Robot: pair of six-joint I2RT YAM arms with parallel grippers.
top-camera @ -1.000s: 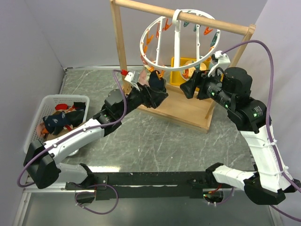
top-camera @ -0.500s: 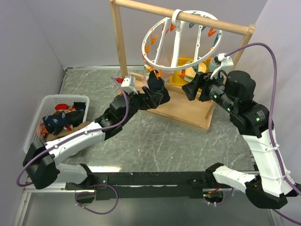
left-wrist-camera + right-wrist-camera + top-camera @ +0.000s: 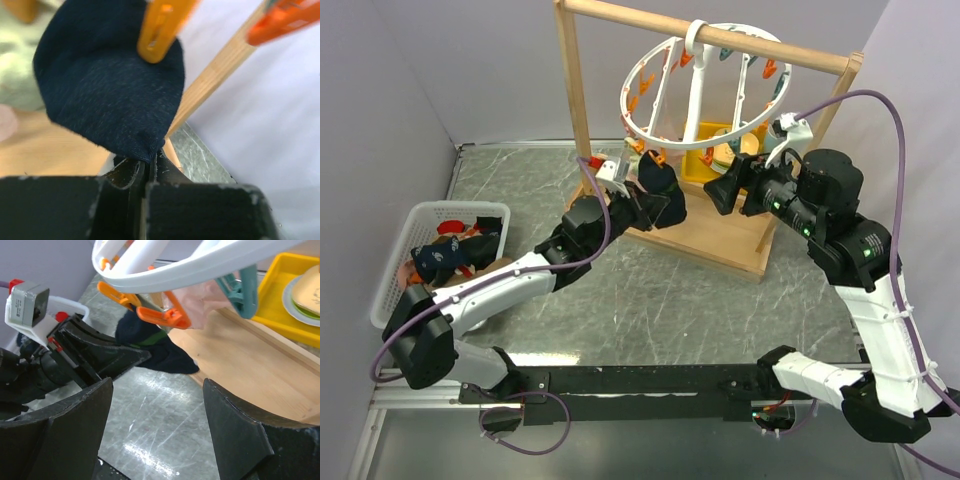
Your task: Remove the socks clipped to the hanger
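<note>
The white ring hanger point(image 3: 696, 95) hangs from the wooden rail, and its rim point(image 3: 200, 265) crosses the top of the right wrist view. A dark navy sock point(image 3: 107, 85) hangs from an orange clip point(image 3: 157, 27) at the ring's near left side point(image 3: 662, 192). My left gripper point(image 3: 147, 162) is shut on the sock's lower edge, just below the clip. A pale pink sock point(image 3: 205, 295) hangs clipped under the ring. My right gripper point(image 3: 157, 385) stands open to the right of the dark sock point(image 3: 165, 352), with nothing between its fingers.
A white basket point(image 3: 420, 212) holding several loose socks sits at the left. The light wooden frame point(image 3: 575, 90) stands on a wooden base point(image 3: 720, 235). A yellow tray point(image 3: 280, 295) with a plate lies behind the base. Walls close in left and right.
My left gripper moved down to the dark sock, opened wide, then shut on its lower edge. The hanger swung a little. My right arm stayed almost still.
</note>
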